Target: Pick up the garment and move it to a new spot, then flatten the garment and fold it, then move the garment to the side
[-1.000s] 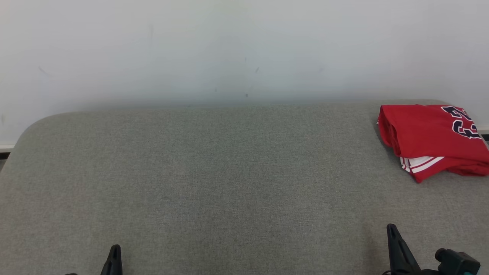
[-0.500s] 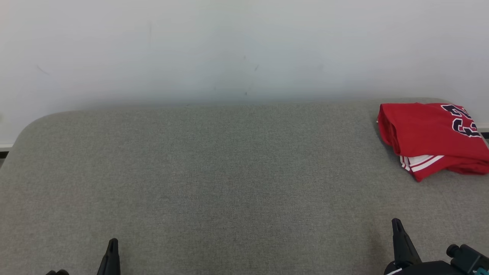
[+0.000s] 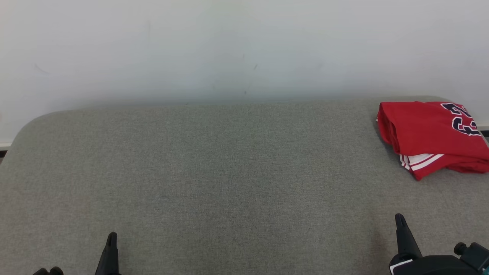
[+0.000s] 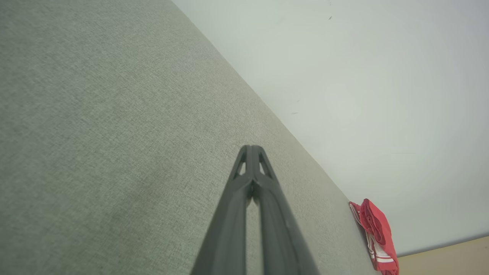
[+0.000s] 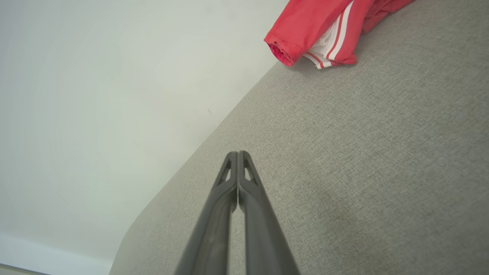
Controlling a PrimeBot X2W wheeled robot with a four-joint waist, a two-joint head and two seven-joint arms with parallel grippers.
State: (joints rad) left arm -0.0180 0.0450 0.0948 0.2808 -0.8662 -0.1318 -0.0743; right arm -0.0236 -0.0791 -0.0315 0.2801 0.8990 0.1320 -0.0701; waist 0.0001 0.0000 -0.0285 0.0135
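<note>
A folded red garment (image 3: 431, 133) with white stripes and dark lettering lies at the far right of the grey fabric surface (image 3: 229, 172), close to the back edge. The same garment (image 5: 324, 26) shows at the top of the right wrist view and small at the lower right of the left wrist view (image 4: 376, 233). My left gripper (image 3: 111, 238) sits at the lower left, shut and empty, fingertips pressed together (image 4: 251, 151). Well short of the garment, at the lower right, my right gripper (image 3: 399, 220) is also shut and empty (image 5: 237, 156).
A pale wall (image 3: 244, 49) rises right behind the surface's back edge. The surface has rounded corners; its left corner (image 3: 34, 122) drops off to a floor strip. The garment lies near the right edge.
Both grippers have risen slightly in the head view, the right one drifting right. The whole picture shifted a little, so the camera moved; the garment stays where it lay.
</note>
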